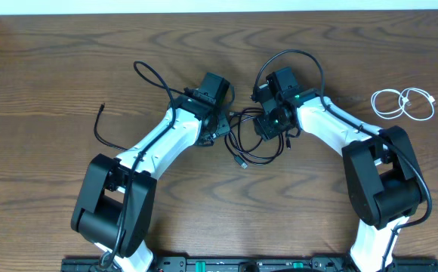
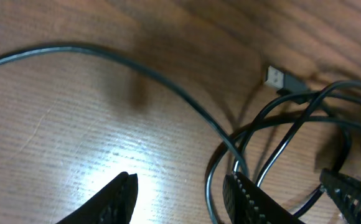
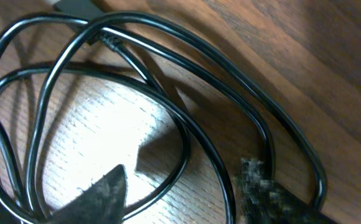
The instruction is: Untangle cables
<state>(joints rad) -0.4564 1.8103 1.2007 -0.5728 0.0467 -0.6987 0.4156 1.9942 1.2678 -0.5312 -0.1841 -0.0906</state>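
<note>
A tangle of thin black cables [image 1: 251, 145] lies on the wooden table between my two arms, with one USB plug [image 2: 276, 77] lying free. My left gripper [image 1: 220, 130] is at the tangle's left edge. In the left wrist view the left gripper [image 2: 183, 199] is open over bare wood, and the cable loops [image 2: 274, 149] curl around its right finger [image 2: 250, 200]. My right gripper [image 1: 270, 127] is over the tangle's right side. Seen from the right wrist, the right gripper [image 3: 183, 193] is open, and two black strands [image 3: 213, 163] pass between its fingers. A coiled white cable [image 1: 404, 103] lies apart at the far right.
Another thin black cord [image 1: 103, 130] lies on the table to the left of the left arm. Thicker black arm cords loop above both wrists [image 1: 152, 75]. The table's far edge [image 1: 219, 9] meets a white wall.
</note>
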